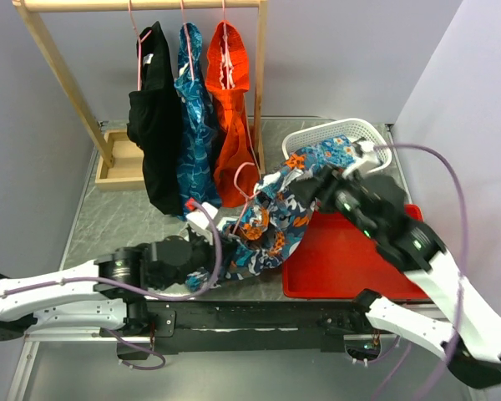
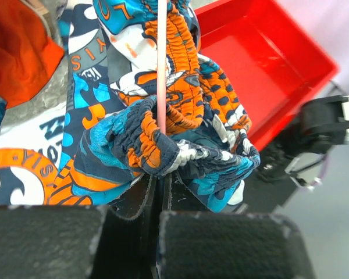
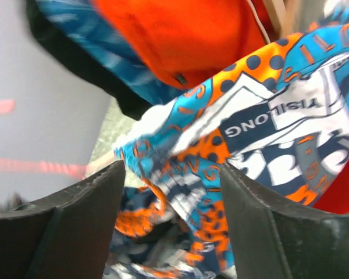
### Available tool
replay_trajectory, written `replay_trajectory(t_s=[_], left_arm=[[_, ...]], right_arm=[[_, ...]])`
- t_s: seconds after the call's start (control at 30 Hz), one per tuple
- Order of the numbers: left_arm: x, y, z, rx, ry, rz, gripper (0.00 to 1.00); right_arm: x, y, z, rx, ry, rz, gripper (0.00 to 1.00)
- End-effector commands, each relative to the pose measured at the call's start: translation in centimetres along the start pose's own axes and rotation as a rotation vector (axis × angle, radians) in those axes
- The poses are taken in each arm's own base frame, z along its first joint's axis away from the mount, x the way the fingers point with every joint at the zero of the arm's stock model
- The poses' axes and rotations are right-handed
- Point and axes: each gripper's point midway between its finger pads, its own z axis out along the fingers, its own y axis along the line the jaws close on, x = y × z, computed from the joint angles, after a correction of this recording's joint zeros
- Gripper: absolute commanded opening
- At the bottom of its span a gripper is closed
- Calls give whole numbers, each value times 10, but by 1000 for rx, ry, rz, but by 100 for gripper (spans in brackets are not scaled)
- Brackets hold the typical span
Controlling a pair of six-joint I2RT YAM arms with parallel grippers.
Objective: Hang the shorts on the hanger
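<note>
Navy, white and orange printed cloth shorts (image 1: 275,213) are shown held up above the grey table (image 1: 125,221) and the edge of the red plastic tray (image 1: 351,259) and bunched over the thin pink wire hanger (image 2: 161,58). The left gripper (image 2: 161,181) is clamped on that wire. The right gripper (image 3: 171,168) is spread wide before the cloth.

Both arms have white link shells with black joint housings and small dark screws along the shells. Left arm (image 1: 58,296) has a lilac cable (image 1: 215,251) looping just behind the claw. Right arm (image 1: 451,292) has a second lilac cable (image 1: 461,192) arcing from behind the claw back to the base, plus green lights (image 1: 347,203) on the black wrist. Left gripper (image 2: 161,186): flat matte-black fingers, blocky black body behind. Right gripper (image 3: 171,168): broad black wedge fingers.
</note>
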Motion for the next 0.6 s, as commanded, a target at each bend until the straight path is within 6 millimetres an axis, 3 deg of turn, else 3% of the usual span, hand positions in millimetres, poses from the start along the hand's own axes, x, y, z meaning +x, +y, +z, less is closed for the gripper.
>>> replay_trajectory(t_s=[0.0, 0.13, 0.3, 0.47, 0.57], left_arm=[[-44, -17, -32, 95, -47, -71, 1], [-59, -24, -48, 126, -26, -61, 1], [-60, -20, -55, 109, 15, -42, 1], [-64, -20, -64, 113, 30, -39, 1], [-62, -24, -68, 140, 49, -35, 1]], right_arm=[[-14, 12, -18, -91, -146, -165, 71], [-2, 26, -18, -103, -117, -243, 68], [15, 57, -14, -94, -96, -335, 69], [19, 63, -2, -4, -115, -365, 73], [8, 58, 2, 72, -163, -328, 70]])
